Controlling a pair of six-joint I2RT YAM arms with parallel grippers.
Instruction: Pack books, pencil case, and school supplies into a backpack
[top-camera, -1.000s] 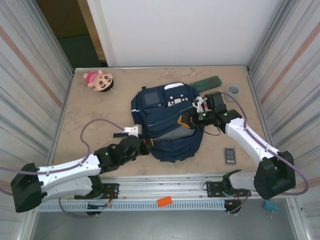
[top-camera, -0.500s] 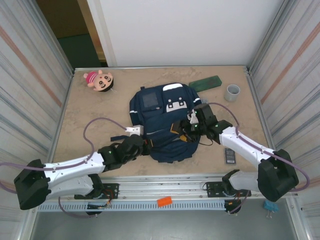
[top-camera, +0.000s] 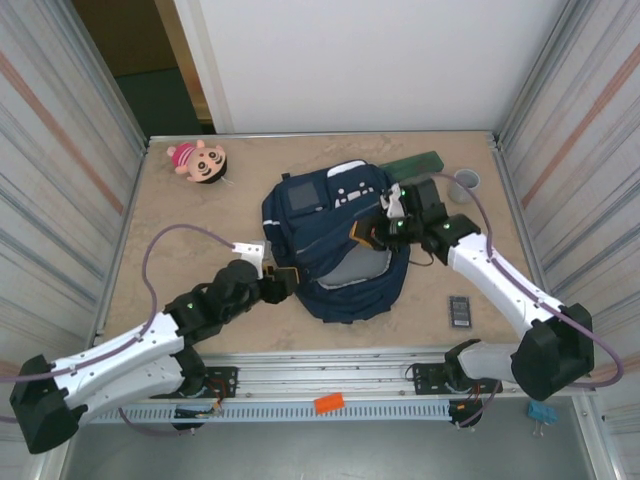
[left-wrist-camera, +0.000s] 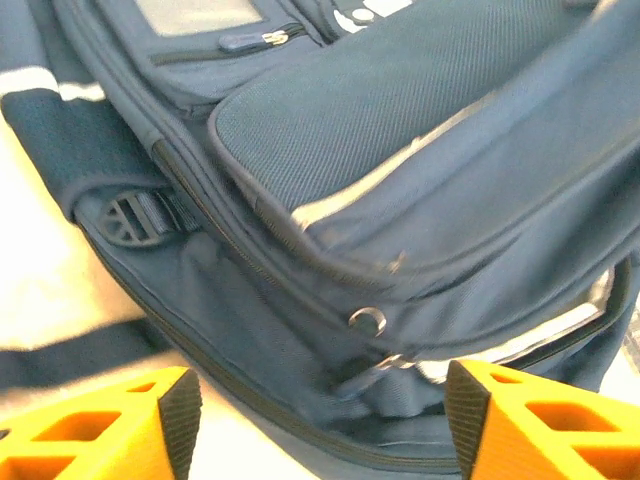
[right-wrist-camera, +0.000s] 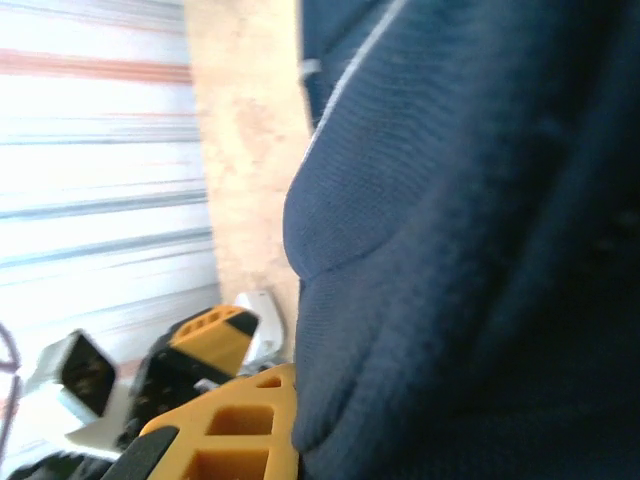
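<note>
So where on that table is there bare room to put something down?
Widest: the left side, between the doll and the backpack, though a cable loops there. Also the back edge, doll to green case. Crowded: the right, with cup, calculator and the right arm.

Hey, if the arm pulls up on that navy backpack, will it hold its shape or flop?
Probably floppy: the backpack is soft fabric, creasing where the right gripper grips its flap. It would likely sag if released; the mouth shows slack grey lining. It lies fairly flat, so probably light.
</note>
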